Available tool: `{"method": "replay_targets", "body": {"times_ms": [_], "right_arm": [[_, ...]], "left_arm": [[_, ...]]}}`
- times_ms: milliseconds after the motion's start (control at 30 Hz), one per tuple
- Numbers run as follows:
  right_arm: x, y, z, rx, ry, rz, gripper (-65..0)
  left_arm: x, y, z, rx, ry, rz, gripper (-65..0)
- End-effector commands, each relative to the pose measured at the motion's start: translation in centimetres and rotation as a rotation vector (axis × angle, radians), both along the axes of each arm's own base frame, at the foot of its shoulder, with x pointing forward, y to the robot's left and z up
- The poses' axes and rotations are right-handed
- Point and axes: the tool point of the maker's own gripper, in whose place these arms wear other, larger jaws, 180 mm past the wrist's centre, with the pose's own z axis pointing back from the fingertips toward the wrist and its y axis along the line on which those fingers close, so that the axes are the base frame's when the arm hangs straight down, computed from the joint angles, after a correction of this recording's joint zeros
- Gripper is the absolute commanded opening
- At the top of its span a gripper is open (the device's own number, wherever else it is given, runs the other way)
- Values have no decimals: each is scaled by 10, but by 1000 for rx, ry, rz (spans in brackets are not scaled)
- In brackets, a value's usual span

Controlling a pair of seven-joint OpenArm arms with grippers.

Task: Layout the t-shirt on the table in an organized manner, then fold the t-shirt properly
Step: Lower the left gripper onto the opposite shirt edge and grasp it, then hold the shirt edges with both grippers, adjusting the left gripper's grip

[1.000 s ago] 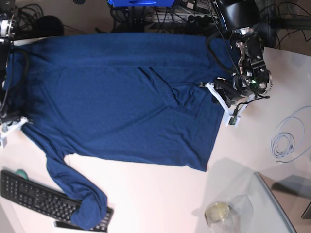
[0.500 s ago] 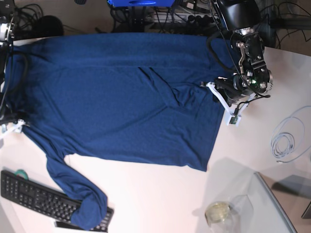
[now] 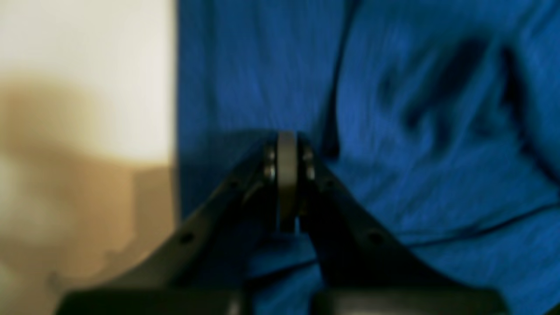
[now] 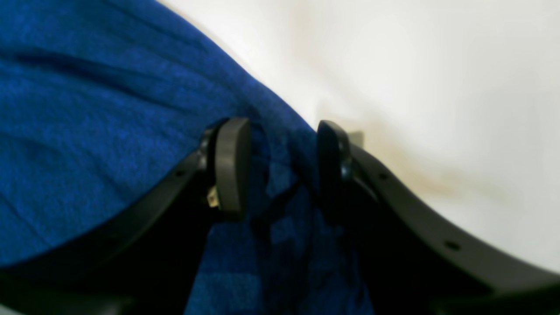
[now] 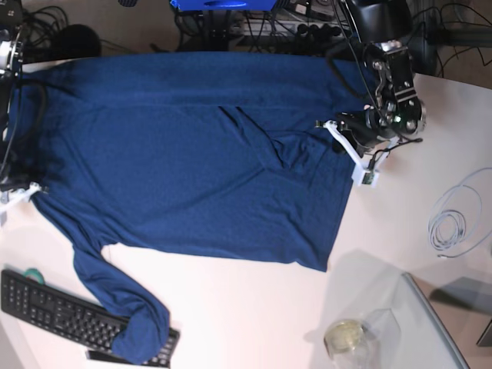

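Since the earlier frames, the left gripper [image 5: 356,150] has been drawn slightly upward along the right edge of the large plain dark navy blue knit t-shirt [image 5: 192,161], while the right gripper [image 5: 9,198] has been shifted a little at the left edge. The garment is spread across the large smooth white table [image 5: 254,315], its long axis lying left to right in the base view, one sleeve trailing down onto a black keyboard [image 5: 54,311]. A coiled pale cable [image 5: 453,219] and a small glass jar [image 5: 344,336] are shown only by the base view. From the left wrist, the left gripper [image 3: 286,179] is seen clenched tight above the cloth; whether fabric is pinched cannot be told. From the right wrist, the right gripper [image 4: 280,170] is seen parted, with the shirt's edge lying between its jaws.
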Motion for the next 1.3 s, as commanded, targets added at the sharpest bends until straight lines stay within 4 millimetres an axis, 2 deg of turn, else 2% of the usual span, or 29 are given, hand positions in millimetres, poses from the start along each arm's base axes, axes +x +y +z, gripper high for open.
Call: {"method": "replay_targets", "body": {"times_ms": [0,100,200,233,400,500,1000,1267], "right_arm": [[13,-15,18,-26,-54,-14,-420],[13,-18,20,-31,-56,-15,-438],[12,-25,23,-43,-56,-18,-536],[13,-25,23,-43,-57,-18,-555],[13,-26,24,-45,-57,-18,-575],[13,-26,24,-45,-57,-18,-647],[15,-27,27,-48,-67,-19,-650],[15,-20,45,-89,-89,15,-650]], "left_arm": [[-3,11,-3,27,19,10,-650],[-10,21,-12,31,22,51,-650],[-13,30,-13,47,28,53,-650],[-13,31,-13,49,27,53,-650],[-11,32,-11,52,22,52,-650],[-11,31,-11,49,22,53,-650],[-19,40,-11,71,32,51,-650],[-14,41,-6,78,12,48,-650]]}}
